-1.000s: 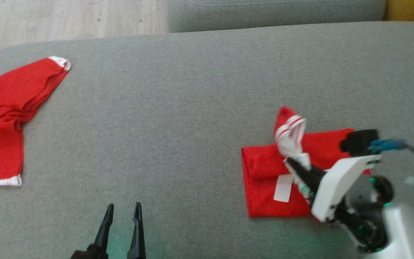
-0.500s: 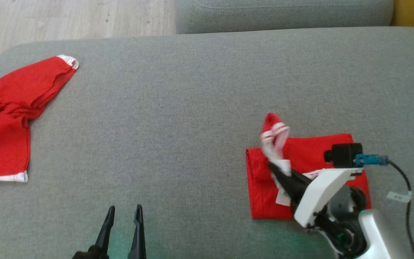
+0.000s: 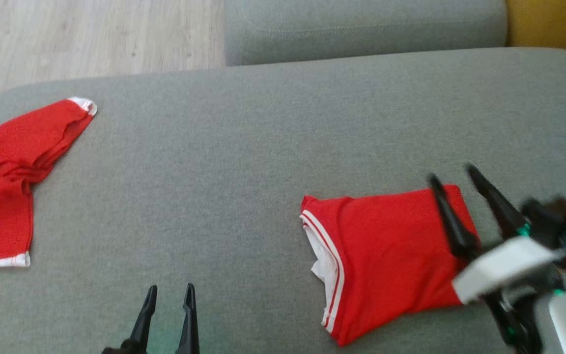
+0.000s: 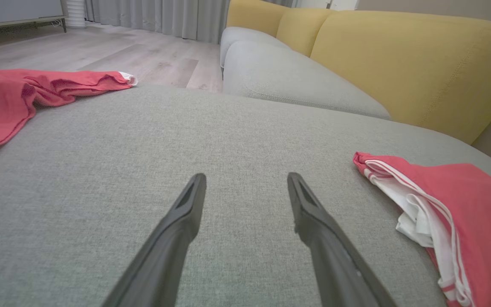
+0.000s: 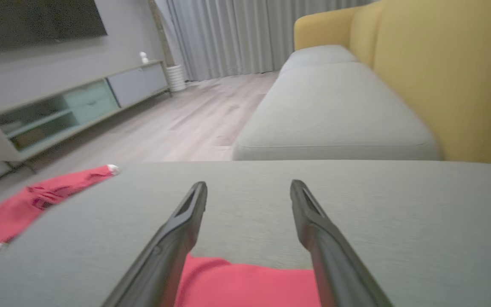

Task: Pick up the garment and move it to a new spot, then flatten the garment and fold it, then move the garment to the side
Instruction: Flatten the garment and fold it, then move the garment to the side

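Evidently soft and light, the folded red garment (image 3: 386,255) lies at about four o'clock on the grey cushion (image 3: 243,162), a limp knit bundle of several layers. White lining and red-and-white striped trim show along its nine o'clock edge. It would likely sag and slide open if lifted by one corner. A safer hold would pinch all the layers together at the closed fold, or take both ends at once. The cloth looks neither slippery nor fragile, though loose trim could catch on a fingertip. No brand, tag or readable writing shows on it.

The right pincer (image 3: 451,173) hovers over the garment's three o'clock edge, its fingers spread wide with nothing between them. The left pincer (image 3: 170,287) sits at about seven o'clock over bare cushion, also spread and empty, well apart from the fold.

A second red garment (image 3: 8,172) lies rumpled at nine o'clock, white hem showing. Beyond the cushion at twelve o'clock are the pale wooden floor (image 3: 67,39) and a yellow sofa back (image 4: 399,64).
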Robot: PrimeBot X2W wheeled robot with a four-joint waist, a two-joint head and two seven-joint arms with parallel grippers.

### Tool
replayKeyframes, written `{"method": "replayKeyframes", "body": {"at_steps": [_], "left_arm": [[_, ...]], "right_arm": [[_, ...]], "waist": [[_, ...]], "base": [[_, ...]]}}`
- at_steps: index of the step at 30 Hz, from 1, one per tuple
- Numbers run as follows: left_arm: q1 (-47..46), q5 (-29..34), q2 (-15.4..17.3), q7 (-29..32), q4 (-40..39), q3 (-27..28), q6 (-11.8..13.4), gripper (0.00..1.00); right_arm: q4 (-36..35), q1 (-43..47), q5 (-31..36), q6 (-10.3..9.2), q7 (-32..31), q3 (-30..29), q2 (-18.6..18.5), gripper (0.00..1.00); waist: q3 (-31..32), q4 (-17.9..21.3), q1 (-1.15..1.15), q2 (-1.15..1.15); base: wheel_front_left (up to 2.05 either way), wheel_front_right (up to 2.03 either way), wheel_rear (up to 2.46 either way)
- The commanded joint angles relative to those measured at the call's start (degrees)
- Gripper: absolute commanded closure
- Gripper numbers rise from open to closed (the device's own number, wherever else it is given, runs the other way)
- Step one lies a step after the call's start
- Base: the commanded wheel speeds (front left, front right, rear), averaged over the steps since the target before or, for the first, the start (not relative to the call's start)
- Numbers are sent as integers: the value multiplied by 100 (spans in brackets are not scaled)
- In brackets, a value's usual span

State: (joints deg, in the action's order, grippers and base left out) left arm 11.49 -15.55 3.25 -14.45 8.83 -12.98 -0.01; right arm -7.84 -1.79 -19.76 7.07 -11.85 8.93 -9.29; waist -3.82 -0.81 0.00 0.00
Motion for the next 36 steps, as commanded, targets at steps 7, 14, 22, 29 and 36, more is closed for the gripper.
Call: {"method": "replayKeyframes", "body": {"at_steps": [7, 14, 22, 29, 36], "left_arm": [[-34, 260, -37, -55, -240, 287, -120, 0], [-54, 426, -37, -55, -157, 483, -253, 0], [-45, 456, -37, -55, -69, 650, -157, 0], [-64, 482, -37, -55, -38, 747, -89, 0], [-70, 469, -37, -55, -24, 844, -93, 0]], "right_arm": [[868, 691, 1147, 42, 1690, -691, -274, 0], [1870, 967, 1424, 42, 2637, -1104, -22, 0], [2013, 1019, 1342, 42, 2682, -959, 98, 0], [2074, 962, 1256, 42, 2684, -859, 104, 0], [2140, 940, 1175, 42, 2684, -806, 93, 0]], "waist": [[306, 42, 0, 0], [459, -63, 0, 0], [546, -152, 0, 0], [560, -276, 0, 0], [556, -334, 0, 0]], "base": [[0, 0, 0], [0, 0, 0], [0, 0, 0], [0, 0, 0], [0, 0, 0]]}}
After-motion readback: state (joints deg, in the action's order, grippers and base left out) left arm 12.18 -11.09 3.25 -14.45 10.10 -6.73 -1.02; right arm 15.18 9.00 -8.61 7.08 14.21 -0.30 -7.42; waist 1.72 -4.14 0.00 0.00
